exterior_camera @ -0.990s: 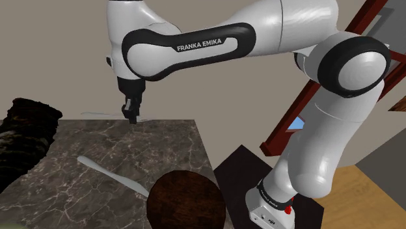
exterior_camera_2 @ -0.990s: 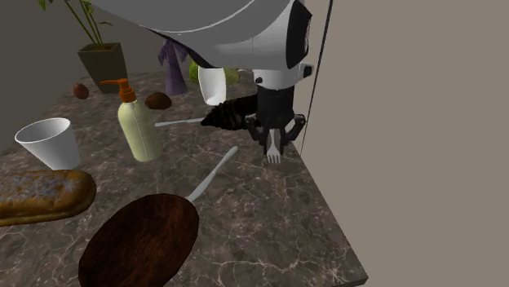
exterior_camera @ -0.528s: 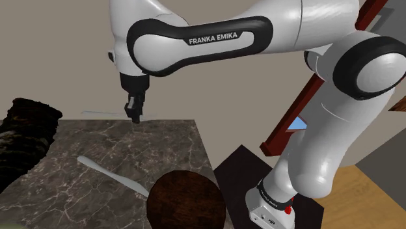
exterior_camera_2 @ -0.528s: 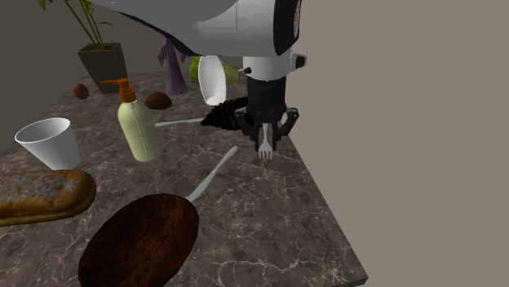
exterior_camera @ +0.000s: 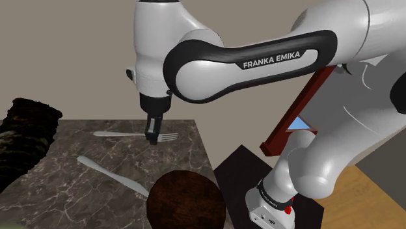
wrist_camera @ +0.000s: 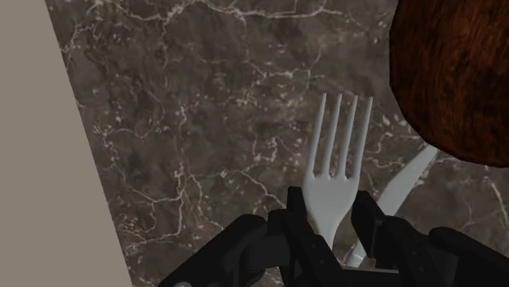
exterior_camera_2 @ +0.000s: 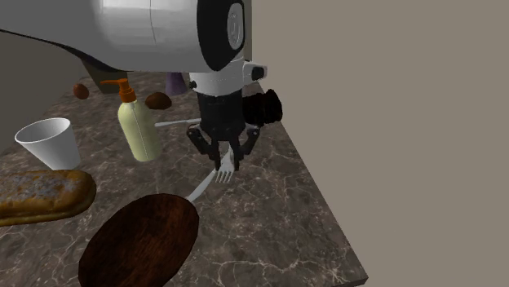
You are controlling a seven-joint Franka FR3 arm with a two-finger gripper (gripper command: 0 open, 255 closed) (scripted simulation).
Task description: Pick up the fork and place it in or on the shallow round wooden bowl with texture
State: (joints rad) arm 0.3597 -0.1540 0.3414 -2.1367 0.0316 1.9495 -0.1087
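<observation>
Jaws of the gripper [wrist_camera: 333, 207] clamp the fork [wrist_camera: 336, 155].

My white arm [exterior_camera: 215, 65] with dark joints rises from the shoulder view's lower right, arches high and reaches toward that view's left; a black band on my forearm carries white lettering; my wrist [exterior_camera: 153, 104] points straight down; my two black fingers [wrist_camera: 298, 218] are closed on a pale fork [wrist_camera: 334, 167], clasping it from both sides near its neck; the fork sits roughly level in my grip, tines sticking out past my fingertips.
</observation>
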